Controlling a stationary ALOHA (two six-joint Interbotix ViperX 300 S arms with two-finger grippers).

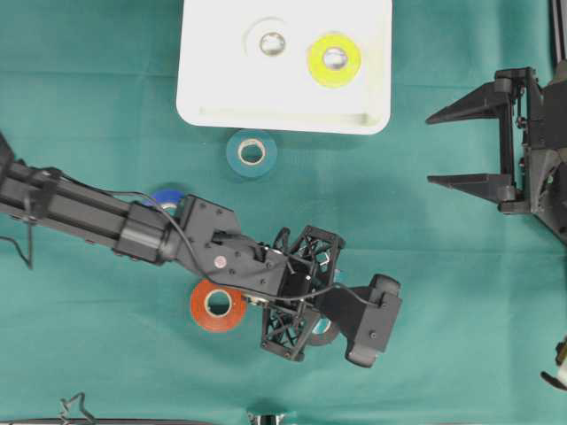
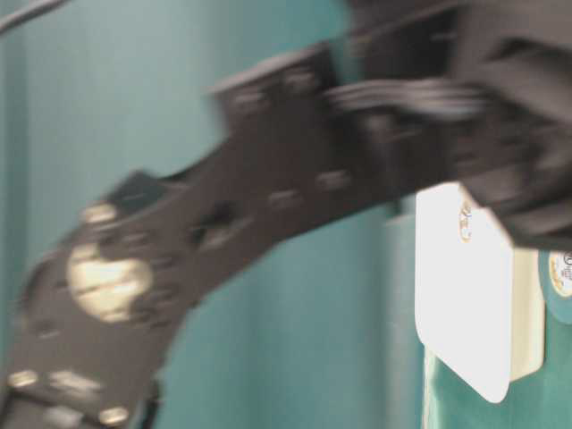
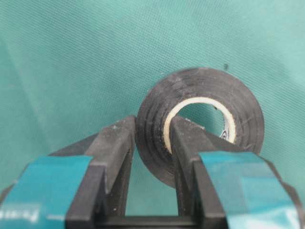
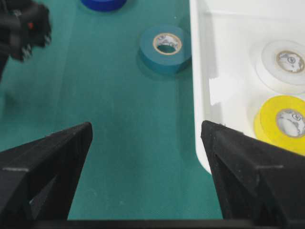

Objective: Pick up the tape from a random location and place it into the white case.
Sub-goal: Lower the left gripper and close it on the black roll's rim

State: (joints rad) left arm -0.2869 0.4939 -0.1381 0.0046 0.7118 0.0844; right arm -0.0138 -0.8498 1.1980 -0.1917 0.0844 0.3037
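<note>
Left wrist view: left gripper (image 3: 153,157) clamped on the wall of a black roll of vinyl tape (image 3: 200,119), one finger through the cardboard core, the other outside, likely so the ring cannot slip. Roll flat over green cloth (image 3: 71,57), contact with it unclear. Overhead: white shallow plastic case (image 1: 204,97) well apart at the far side, already holding a white roll (image 1: 271,42) and a yellow roll (image 1: 334,58). Teal roll (image 1: 251,153) just outside its rim; orange roll (image 1: 216,304) beside the left arm. Right gripper (image 1: 465,146) idle, spread wide, holding nothing.
</note>
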